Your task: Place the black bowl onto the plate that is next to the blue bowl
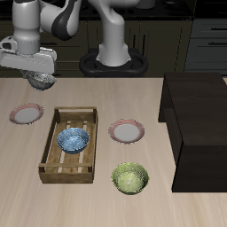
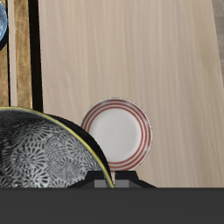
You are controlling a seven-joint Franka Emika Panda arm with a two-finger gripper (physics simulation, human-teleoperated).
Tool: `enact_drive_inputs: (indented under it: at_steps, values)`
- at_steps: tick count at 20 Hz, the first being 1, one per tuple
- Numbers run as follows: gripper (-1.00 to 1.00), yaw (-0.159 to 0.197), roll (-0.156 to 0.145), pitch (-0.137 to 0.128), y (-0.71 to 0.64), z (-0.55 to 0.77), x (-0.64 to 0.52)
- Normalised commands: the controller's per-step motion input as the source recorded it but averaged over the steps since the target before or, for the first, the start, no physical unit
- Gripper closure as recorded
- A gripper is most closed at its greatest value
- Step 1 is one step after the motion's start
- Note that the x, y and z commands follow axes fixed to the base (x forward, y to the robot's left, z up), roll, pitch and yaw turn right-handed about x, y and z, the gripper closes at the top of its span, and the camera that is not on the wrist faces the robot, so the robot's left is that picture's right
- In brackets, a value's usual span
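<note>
**Black Bowl Held Aloft Near Table's Back Corner**

Near the back corner of the table, high above the surface, the black bowl point(image 1: 41, 81) hung clamped in the gripper point(image 1: 37, 76), fingers closed on its rim. Seen close in the wrist view, the black bowl point(image 2: 48, 150), silvery speckled inside, raised over a red-rimmed plate point(image 2: 117, 134) on bare wood. Beneath the gripper in the exterior view, that same plate point(image 1: 27, 113) lay close to the table's side edge, just beside the wooden tray point(image 1: 51, 142). Inside the tray, toward its middle, sat the blue bowl point(image 1: 73, 139), upright; only a sliver of the blue bowl point(image 2: 3, 24) caught at the wrist view's border, past the tray's slats point(image 2: 17, 52). On the tray's other side, a second identical plate point(image 1: 127, 132), near the table's centre. Closer to the front edge, a yellow-green bowl point(image 1: 130, 178), apart from the tray. Along the opposite side edge, a dark cabinet point(image 1: 197, 124), reaching from mid-table to the front.
</note>
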Motion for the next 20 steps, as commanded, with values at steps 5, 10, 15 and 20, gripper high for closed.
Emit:
enact_drive_inputs:
  at_steps: [5, 10, 15, 20]
  values:
    - [1.0, -0.006, -0.044, 0.004, -0.17, -0.09, 0.05]
    - [1.0, -0.005, -0.033, 0.02, -0.07, -0.16, 0.06]
    - [1.0, -0.024, -0.028, 0.033, -0.09, -0.28, 0.0]
    - [1.0, -0.017, -0.041, 0.031, -0.07, -0.25, -0.01]
